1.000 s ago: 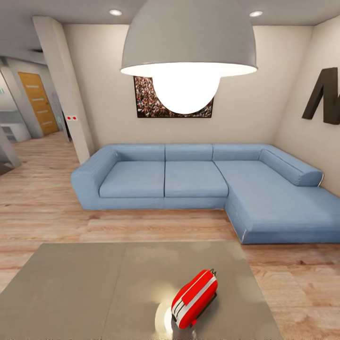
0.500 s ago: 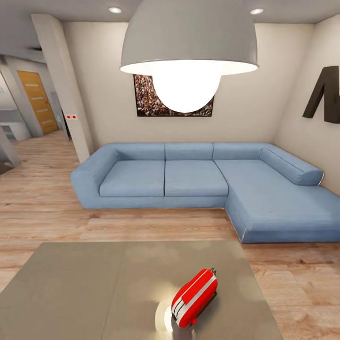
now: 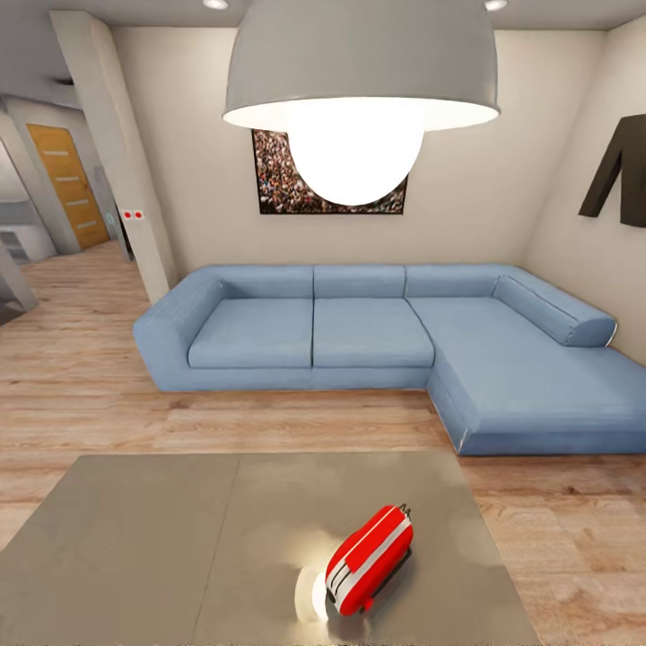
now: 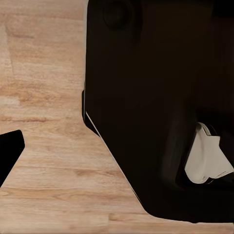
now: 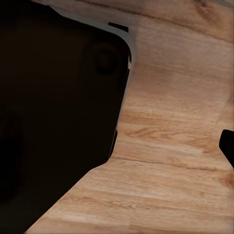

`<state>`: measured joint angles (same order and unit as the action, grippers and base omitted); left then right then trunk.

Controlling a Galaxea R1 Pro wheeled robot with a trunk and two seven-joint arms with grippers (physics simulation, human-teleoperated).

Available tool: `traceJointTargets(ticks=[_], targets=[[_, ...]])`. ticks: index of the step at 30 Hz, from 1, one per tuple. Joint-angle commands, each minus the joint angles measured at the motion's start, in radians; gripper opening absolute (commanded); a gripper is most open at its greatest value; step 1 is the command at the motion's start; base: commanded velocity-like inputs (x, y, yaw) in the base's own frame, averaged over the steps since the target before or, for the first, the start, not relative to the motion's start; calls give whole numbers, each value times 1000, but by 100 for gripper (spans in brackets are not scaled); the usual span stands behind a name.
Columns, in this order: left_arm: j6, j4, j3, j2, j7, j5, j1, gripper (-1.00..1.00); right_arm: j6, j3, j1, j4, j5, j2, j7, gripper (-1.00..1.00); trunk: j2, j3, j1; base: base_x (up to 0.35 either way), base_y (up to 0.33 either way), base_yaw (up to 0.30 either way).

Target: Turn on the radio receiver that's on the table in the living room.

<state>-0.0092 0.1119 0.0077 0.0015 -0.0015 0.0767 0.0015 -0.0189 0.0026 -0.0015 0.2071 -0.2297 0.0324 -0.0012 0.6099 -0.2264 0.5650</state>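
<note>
living room [image 3: 81,395]: beige walls, light wood plank floor, pretty open, with a hallway and an orange-brown door [image 3: 67,184] off at the far left.
sofa [image 3: 377,345]: big blue corner one along the far wall, its chaise end running toward the near right. It sits well apart from the table, with bare floor between them.
table [image 3: 135,547]: low, glossy grey top in the foreground, and you can see the lamp's glare reflected on it.
pendant lamp [image 3: 359,85]: grey dome with a huge glowing white bulb, hanging up high in the middle of the head view.
wall picture [image 3: 327,193]: dark-framed crowd photo above the sofa, partly behind the bulb.
radio receiver [image 3: 370,561]: red with white trim, lying at an angle on the table near its near right corner, just beside the bright reflection spot. Nothing is touching it.
left claw: can't tell if it's open or closed. The left wrist view is mostly dark robot body [image 4: 156,97] over plank floor.
right claw: can't tell either. Same deal in the right wrist view, a dark body part [image 5: 53,112] above floorboards.
</note>
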Motion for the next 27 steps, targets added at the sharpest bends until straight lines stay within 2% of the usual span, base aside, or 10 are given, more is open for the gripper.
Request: traceJointTargets(ticks=[1,27], targets=[[0,0,0,0,0,0,0,100,0,0,0,0,-1,0,0,100,0,-2,0,0,0,0],[0,0,1,2,0,2,0,100,-4,-1,0,0,-5,0,0,100,0,-44,0,0,0,0]])
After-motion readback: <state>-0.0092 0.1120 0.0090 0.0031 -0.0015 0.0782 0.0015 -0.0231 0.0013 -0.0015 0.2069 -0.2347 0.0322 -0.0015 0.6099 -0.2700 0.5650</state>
